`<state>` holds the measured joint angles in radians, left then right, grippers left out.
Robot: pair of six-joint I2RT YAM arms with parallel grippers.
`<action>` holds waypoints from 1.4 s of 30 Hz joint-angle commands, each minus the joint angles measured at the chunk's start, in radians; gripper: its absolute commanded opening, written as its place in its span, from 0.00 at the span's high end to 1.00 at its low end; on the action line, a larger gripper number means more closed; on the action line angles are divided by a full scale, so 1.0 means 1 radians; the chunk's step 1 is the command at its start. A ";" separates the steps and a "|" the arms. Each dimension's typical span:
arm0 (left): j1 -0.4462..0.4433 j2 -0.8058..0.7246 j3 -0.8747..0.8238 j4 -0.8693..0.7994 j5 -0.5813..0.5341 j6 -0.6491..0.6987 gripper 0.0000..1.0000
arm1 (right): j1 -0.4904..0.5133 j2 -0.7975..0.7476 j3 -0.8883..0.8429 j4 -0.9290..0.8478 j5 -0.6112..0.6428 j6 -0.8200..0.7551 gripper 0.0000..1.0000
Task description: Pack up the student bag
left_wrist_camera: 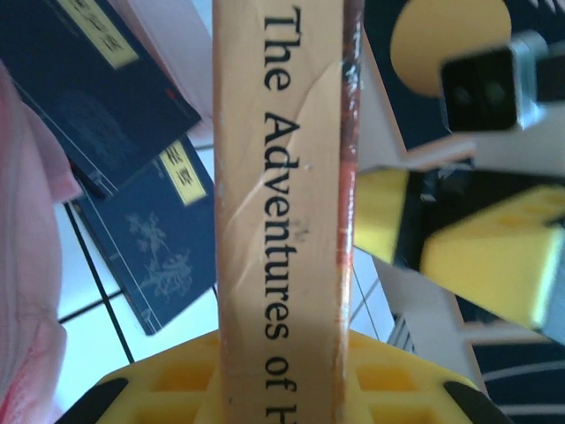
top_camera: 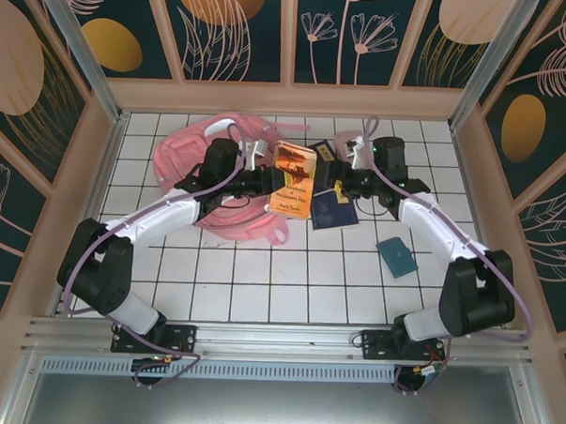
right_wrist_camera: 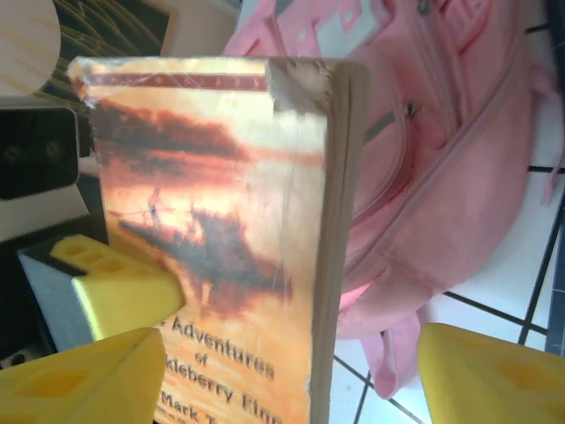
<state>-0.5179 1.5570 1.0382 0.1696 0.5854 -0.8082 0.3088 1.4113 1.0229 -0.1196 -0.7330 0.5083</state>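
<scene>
Several items and two grippers on the white tiled table (top_camera: 261, 277). I am listing them from the overhead view, with clock bearings taken from the table's middle.

- Student bag (top_camera: 177, 159): pink and soft, lying slumped at 10 o'clock. The left arm is crossing over its near side. On the right wrist camera its zipped pockets and a strap are showing behind the book.
- Paperback (top_camera: 294, 178): orange cover and tan spine, with the title reading "The Adventures of Huckleberry Finn". It is sitting at 12 o'clock, just beside the bag's 3 o'clock edge, between the two grippers.
- Left gripper (top_camera: 271, 185): its yellow fingers are clamping the paperback, and the spine is facing its own camera.
- Right gripper (top_camera: 333, 188): its jaws are standing apart on either side of the paperback. One finger (right_wrist_camera: 494, 375) is sitting clear of the page edge, so it is gripping nothing.
- Two dark blue books with yellow labels, upper (left_wrist_camera: 88, 88) and lower (left_wrist_camera: 150, 256): these are lying overlapped on the tiles, at the paperback's 4 o'clock.
- Small teal flat item (top_camera: 397, 257): lying alone at 4 o'clock, well apart from the bag. I am unable to tell what it is.
</scene>
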 commanded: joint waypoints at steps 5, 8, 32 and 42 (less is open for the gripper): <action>0.002 -0.127 -0.059 0.295 -0.285 -0.296 0.83 | 0.107 -0.143 -0.163 0.327 0.181 0.399 0.07; 0.003 -0.150 -0.111 0.399 -0.345 -0.394 0.82 | 0.181 -0.128 -0.205 0.485 0.219 0.517 0.01; -0.001 -0.175 -0.220 0.655 -0.502 -0.574 0.83 | 0.355 0.122 -0.188 1.085 0.432 1.039 0.31; 0.000 -0.177 -0.228 0.621 -0.508 -0.577 0.76 | 0.371 0.080 -0.227 1.080 0.525 0.989 0.64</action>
<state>-0.5179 1.4216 0.8116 0.7353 0.0933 -1.3750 0.6762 1.5364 0.8165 0.9051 -0.2687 1.5154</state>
